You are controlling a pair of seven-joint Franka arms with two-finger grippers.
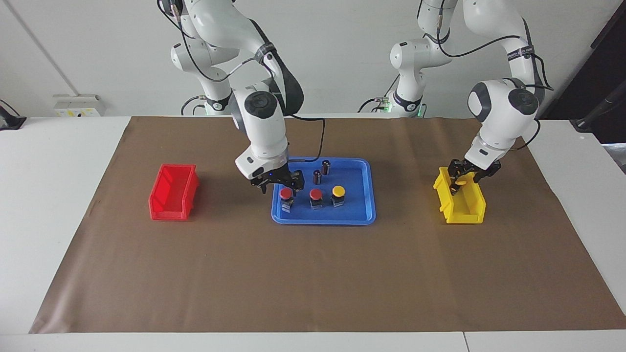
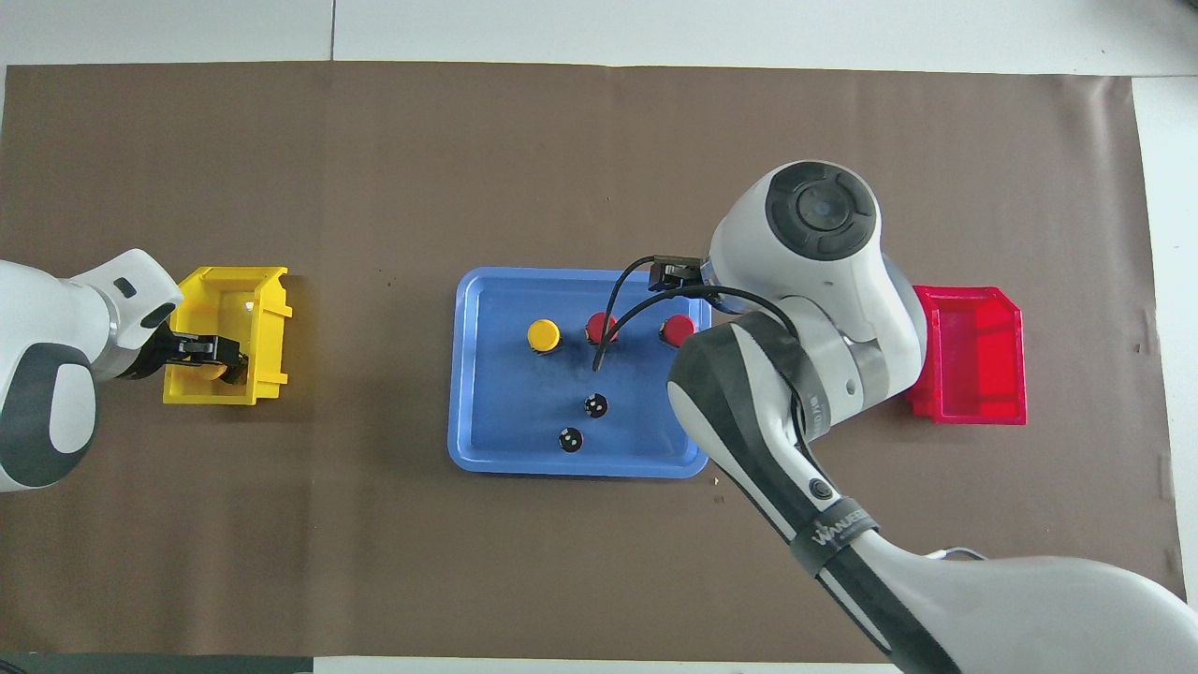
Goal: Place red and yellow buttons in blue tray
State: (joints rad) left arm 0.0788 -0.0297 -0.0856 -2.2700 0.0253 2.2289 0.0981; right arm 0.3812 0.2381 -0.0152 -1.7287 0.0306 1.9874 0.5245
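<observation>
Three buttons (image 1: 316,197) in blue tray (image 1: 359,215) | right gripper (image 1: 279,184) spread above | left gripper (image 1: 467,175) clasps yellow button (image 1: 460,181)

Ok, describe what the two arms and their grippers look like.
Both are glossy white jointed arms with dark grey round joint caps and black cables strapped alongside. The right arm wears a black sleeve with a lettered band. The left gripper and right gripper are black, two-fingered.

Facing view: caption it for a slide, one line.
Right gripper over a red button in the blue tray; left gripper in the yellow bin, by a yellow cap.
</observation>
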